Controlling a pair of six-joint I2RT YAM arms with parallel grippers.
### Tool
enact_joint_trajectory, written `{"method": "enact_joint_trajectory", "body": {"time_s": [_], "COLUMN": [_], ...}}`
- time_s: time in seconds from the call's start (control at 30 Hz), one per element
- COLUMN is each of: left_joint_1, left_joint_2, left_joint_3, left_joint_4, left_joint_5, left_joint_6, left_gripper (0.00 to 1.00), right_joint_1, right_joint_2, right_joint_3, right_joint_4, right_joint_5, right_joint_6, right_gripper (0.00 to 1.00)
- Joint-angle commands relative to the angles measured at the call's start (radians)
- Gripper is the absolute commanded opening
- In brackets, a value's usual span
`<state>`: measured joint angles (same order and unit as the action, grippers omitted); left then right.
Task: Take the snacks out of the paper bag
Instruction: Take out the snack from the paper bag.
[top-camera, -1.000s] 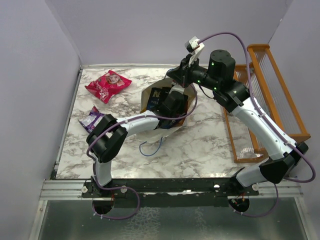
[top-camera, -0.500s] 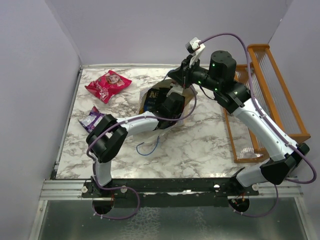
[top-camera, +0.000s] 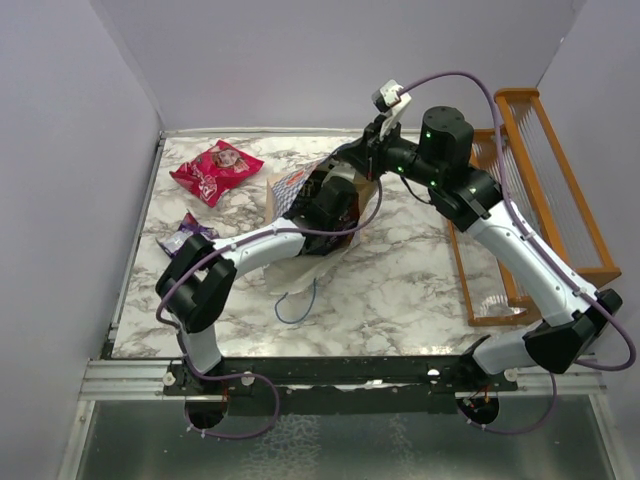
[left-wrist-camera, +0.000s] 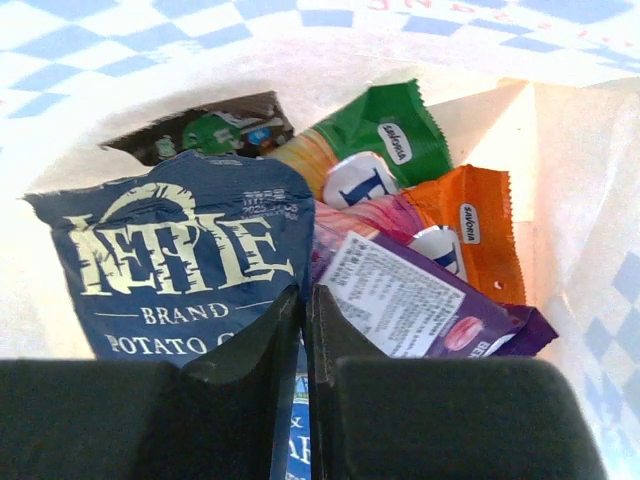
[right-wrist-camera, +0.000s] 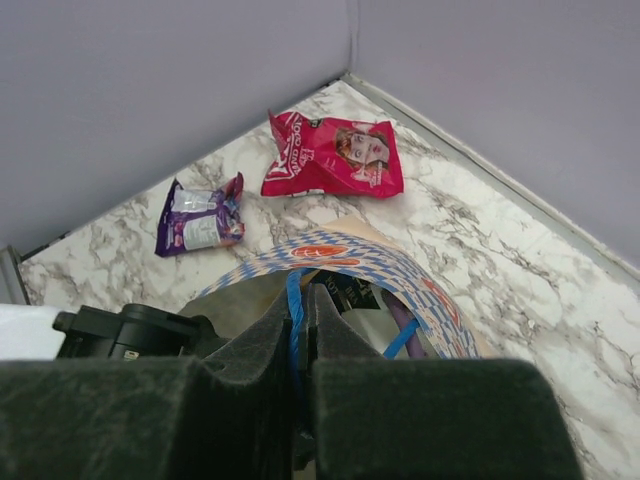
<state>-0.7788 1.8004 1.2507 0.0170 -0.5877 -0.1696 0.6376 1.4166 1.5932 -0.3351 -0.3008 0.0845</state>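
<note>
Kettle chips bag (left-wrist-camera: 180, 270) is pinched at its edge by the left gripper (left-wrist-camera: 303, 300), looks ready to pull out. Meanwhile the right gripper (right-wrist-camera: 300, 296) has its jaws squeezed on the paper bag (right-wrist-camera: 345, 252) blue cord (right-wrist-camera: 293, 320), I'd guess to prop the mouth open.

White-and-black arms (top-camera: 262, 244), purple cables (top-camera: 468, 74)

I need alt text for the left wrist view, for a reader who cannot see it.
The left tool, inside the checkered paper bag, pinches the near edge of a dark blue Kettle Brand potato chips bag. Beside it lie a purple packet, an orange packet and a green packet.
</note>
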Motion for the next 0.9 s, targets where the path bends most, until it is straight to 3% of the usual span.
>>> {"method": "enact_joint_trajectory", "body": {"time_s": [0.0, 0.3, 0.87], "left_joint_1": [0.014, 0.021, 0.019], "left_joint_2": [-0.126, -0.178, -0.39], "left_joint_3": [-0.03, -0.099, -0.112], "left_joint_4": [-0.019, -0.018, 0.012], "left_joint_5": [0.022, 0.041, 0.533], "left_joint_6": [-0.012, -0.053, -0.073], "left_gripper": [0.07, 0.0, 0.0], "right_joint_1": [0.007, 0.008, 0.007], "right_joint_2": [-0.06, -0.061, 0.109], "right_joint_3": [-0.001, 0.007, 0.164], "right_joint_4": [0.08, 0.087, 0.016], "right_joint_5": [0.014, 0.015, 0.013], "right_joint_6": [-0.014, -0.003, 0.002], "right_gripper": [0.02, 0.02, 0.02]}}
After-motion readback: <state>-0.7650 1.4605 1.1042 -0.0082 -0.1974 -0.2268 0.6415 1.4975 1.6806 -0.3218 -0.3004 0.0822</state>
